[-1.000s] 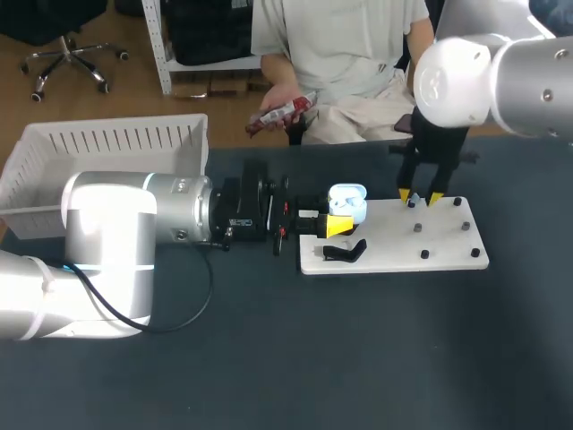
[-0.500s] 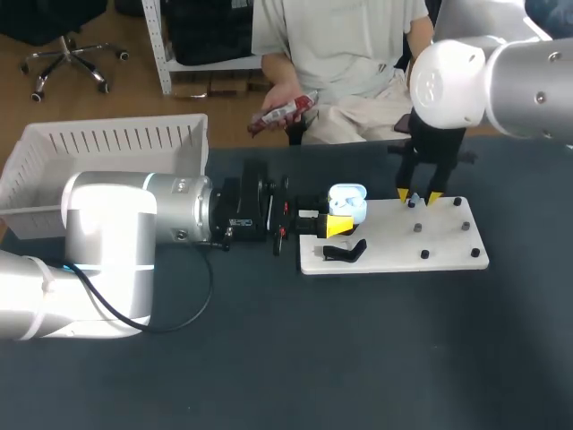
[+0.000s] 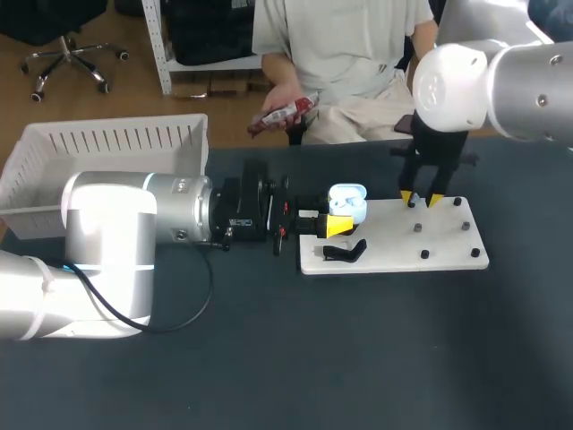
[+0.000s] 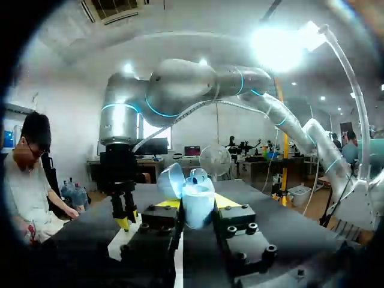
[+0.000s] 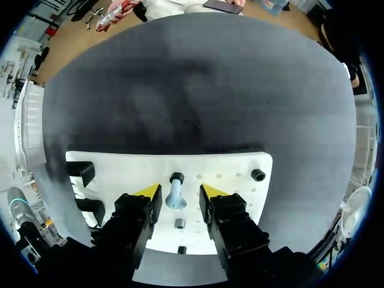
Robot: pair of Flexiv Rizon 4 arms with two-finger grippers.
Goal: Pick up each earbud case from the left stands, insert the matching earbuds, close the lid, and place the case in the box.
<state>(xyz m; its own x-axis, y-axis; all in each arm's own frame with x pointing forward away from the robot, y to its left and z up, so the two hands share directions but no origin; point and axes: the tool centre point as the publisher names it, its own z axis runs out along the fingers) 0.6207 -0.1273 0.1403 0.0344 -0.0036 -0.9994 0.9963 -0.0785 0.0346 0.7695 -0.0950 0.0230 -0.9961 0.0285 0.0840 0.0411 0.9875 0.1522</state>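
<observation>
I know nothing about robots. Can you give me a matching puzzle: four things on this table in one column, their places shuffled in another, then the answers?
Things:
1. earbud case
2. earbud
3. white box
4. white board

Places:
A. between the right gripper's open fingers
B. at the far left corner of the table
C. clamped in the left gripper, lid up
D. lying flat under the right gripper

Pairs: 1-C, 2-A, 3-B, 4-D

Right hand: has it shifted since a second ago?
No. The right hand stays above the same earbud near the white board's far edge.
</observation>
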